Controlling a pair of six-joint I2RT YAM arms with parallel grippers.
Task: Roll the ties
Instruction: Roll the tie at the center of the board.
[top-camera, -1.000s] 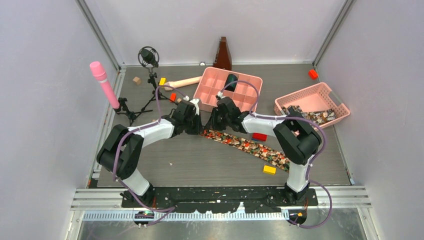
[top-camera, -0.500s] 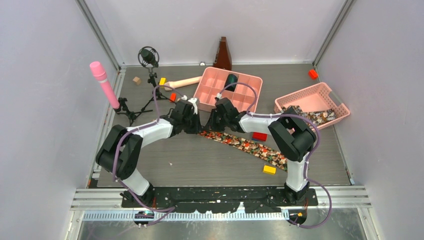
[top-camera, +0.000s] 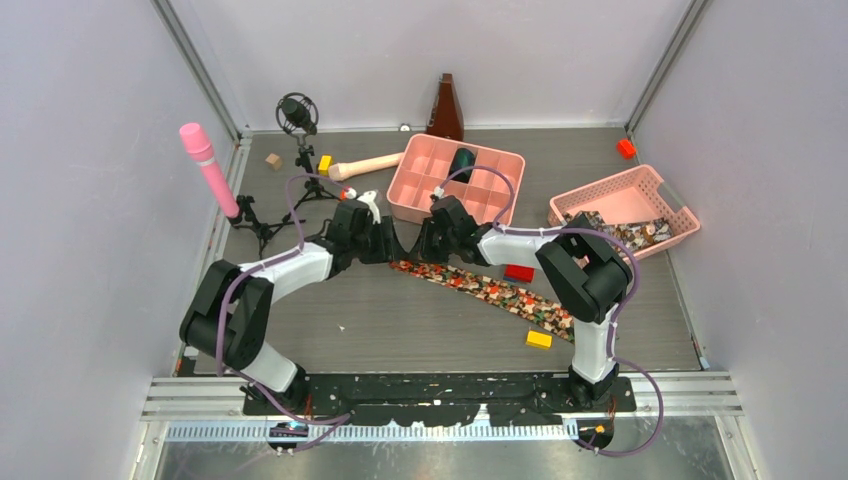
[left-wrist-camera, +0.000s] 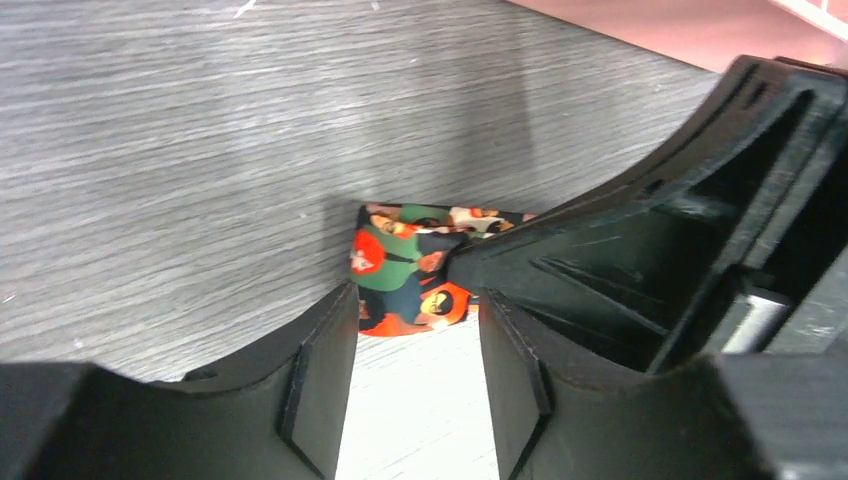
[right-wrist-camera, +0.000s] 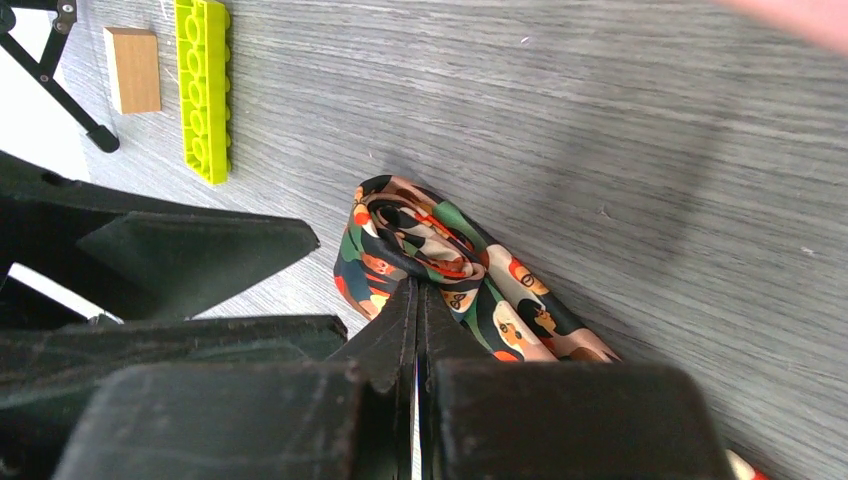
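A tie (top-camera: 490, 290) with a busy print lies on the grey table, running from the centre down to the right. Its left end is wound into a small roll (right-wrist-camera: 410, 230), also seen as the roll (left-wrist-camera: 400, 270) in the left wrist view. My left gripper (left-wrist-camera: 415, 330) is open just short of the roll, with bare table between its fingers. From the other side my right gripper (right-wrist-camera: 417, 290) is shut, its tips pressed against the roll. From above, the left gripper (top-camera: 385, 245) and right gripper (top-camera: 425, 245) face each other over the roll.
A pink compartment tray (top-camera: 415, 160) stands just behind the grippers. At the right a pink basket (top-camera: 600, 195) holds more ties (top-camera: 630, 232). A red block (top-camera: 518, 273) and a yellow block (top-camera: 538, 339) lie beside the tie. A microphone tripod (top-camera: 298, 115) and a pink cylinder (top-camera: 208, 165) stand at the left.
My left gripper has opened and drawn back a little to the left, off the rolled end. The right gripper stays shut at the roll.
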